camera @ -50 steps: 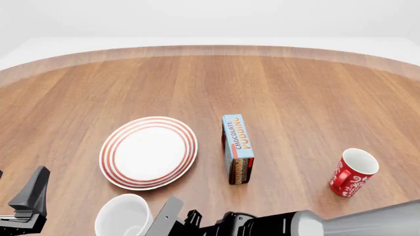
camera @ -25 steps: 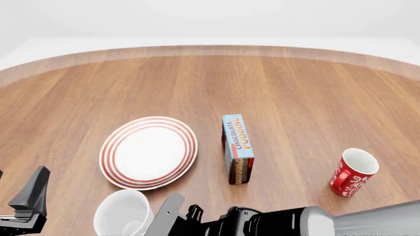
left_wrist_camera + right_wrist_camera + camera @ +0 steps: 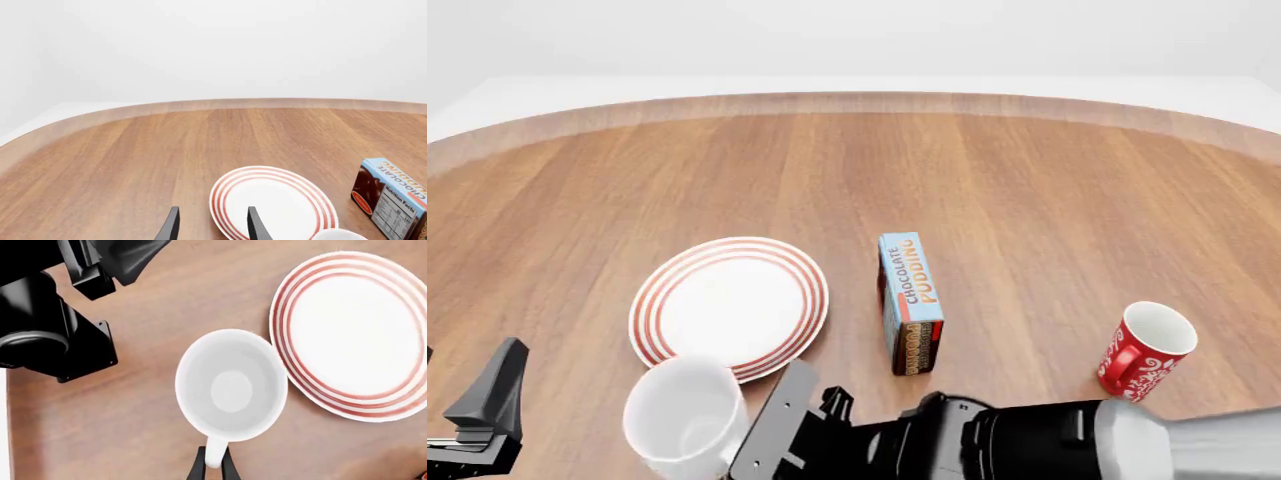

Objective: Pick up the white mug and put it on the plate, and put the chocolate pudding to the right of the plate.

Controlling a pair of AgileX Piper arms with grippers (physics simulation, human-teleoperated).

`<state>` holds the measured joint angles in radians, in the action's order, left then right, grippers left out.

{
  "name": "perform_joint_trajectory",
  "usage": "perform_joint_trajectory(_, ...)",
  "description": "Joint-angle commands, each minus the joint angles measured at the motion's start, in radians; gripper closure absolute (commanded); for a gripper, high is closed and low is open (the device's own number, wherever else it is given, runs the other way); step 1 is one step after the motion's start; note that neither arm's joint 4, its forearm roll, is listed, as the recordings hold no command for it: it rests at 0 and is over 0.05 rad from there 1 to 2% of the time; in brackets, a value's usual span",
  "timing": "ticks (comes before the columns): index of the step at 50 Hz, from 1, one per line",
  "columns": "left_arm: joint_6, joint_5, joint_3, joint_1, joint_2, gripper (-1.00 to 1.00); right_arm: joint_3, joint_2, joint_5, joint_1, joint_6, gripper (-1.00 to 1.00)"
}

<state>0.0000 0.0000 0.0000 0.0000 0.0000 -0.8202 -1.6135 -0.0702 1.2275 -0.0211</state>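
I see the brown wood-grain table [image 3: 1028,190] filling most of the front view; my right arm, a bulky black and grey barrel [image 3: 1054,445], comes in along the near edge from the right; the round white plate with concentric red rings [image 3: 729,309] lies flat left of centre, bare on top; the narrow light blue chocolate pudding box with orange lettering and a dark brown end [image 3: 909,300] stands on its long edge just right of the plate, close to the rim but apart from it; the glossy all-white ceramic mug [image 3: 686,415] sits at the plate's near edge, mouth up and tilted a little, its rim overlapping the plate rim in the front view; whether it's off the table I can't tell; in the right wrist view the mug [image 3: 231,385] is beside the plate [image 3: 353,335], handle pointing back to the right gripper [image 3: 213,465], whose thin dark fingers [image 3: 199,467] are closed tight on the handle; the red ceramic mug with white patterns [image 3: 1142,350] stands well to the right, away from everything; the left gripper [image 3: 212,226] shows two dark fingertips with a gap between them, parted, holding nothing, over the table by the plate's rim [image 3: 220,195]; the pudding box [image 3: 393,200] shows there too.
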Motion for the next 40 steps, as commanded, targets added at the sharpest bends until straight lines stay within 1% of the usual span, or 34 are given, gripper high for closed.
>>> perform_joint_trajectory(1,0.0,0.0,0.0,0.0,0.0,-1.0,-0.018,0.065,-0.04,-0.044,0.059,1.0)
perform_joint_trajectory(18,0.0,0.0,0.0,0.0,0.0,-1.0,-0.047,0.115,-0.079,-0.074,0.087,1.0)
perform_joint_trajectory(36,0.0,0.0,0.0,0.0,0.0,-1.0,-0.071,0.147,-0.094,-0.11,0.095,1.0)
perform_joint_trajectory(40,0.0,0.0,0.0,0.0,0.0,-1.0,-0.078,0.157,-0.098,-0.121,0.086,1.0)
